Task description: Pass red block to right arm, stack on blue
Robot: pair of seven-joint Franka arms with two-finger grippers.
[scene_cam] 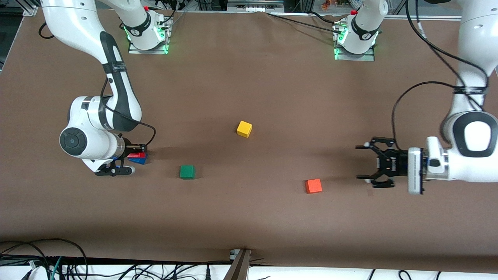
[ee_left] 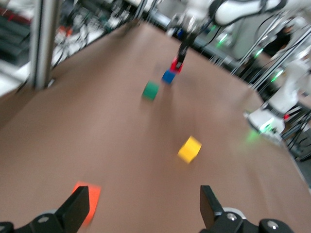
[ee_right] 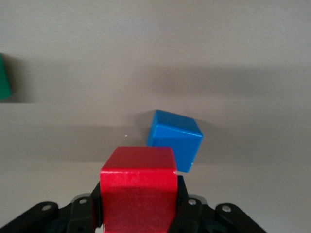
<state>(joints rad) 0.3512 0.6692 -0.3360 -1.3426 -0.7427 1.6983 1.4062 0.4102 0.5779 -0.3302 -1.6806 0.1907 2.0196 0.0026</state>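
The red block (ee_right: pixel 138 187) is clamped between the fingers of the right gripper (scene_cam: pixel 137 154), up in the air just over the blue block (ee_right: pixel 175 138). The blue block sits on the brown worktop (scene_cam: pixel 249 77) at the right arm's end. A green block (scene_cam: pixel 187 171) lies nearby. The left gripper (scene_cam: pixel 365 162) is drawing away over the worktop at the left arm's end, its fingers wide apart, near an orange block (scene_cam: pixel 313 186).

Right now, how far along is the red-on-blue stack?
Done: handoff; the left gripper is drawing away, open, over the table near the orange block. In hand: the right gripper holds the red block just above the blue block. Left: set it down and release.
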